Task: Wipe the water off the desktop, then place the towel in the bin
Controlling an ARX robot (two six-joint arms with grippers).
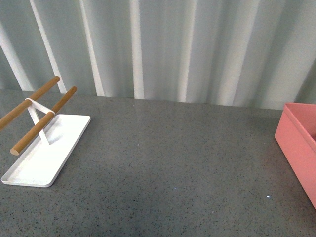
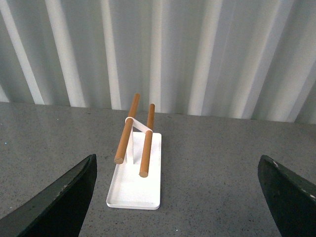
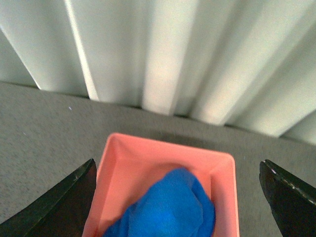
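Note:
The blue towel (image 3: 165,207) lies bunched inside the salmon-pink bin (image 3: 123,158), seen in the right wrist view. My right gripper (image 3: 180,202) hovers over the bin, open, its dark fingers (image 3: 59,202) wide on either side and holding nothing. In the front view only the bin's near wall (image 1: 296,143) shows at the right edge; the towel is hidden there. The dark grey speckled desktop (image 1: 168,158) spreads across the middle. My left gripper (image 2: 180,197) is open above the desktop, facing the white tray, with nothing between its fingers (image 2: 54,202).
A flat white tray (image 1: 34,163) with two wooden rods (image 1: 47,116) on a white stand sits at the left of the desktop; the tray (image 2: 136,187) also appears in the left wrist view. A pale corrugated wall (image 1: 163,44) runs behind the desktop.

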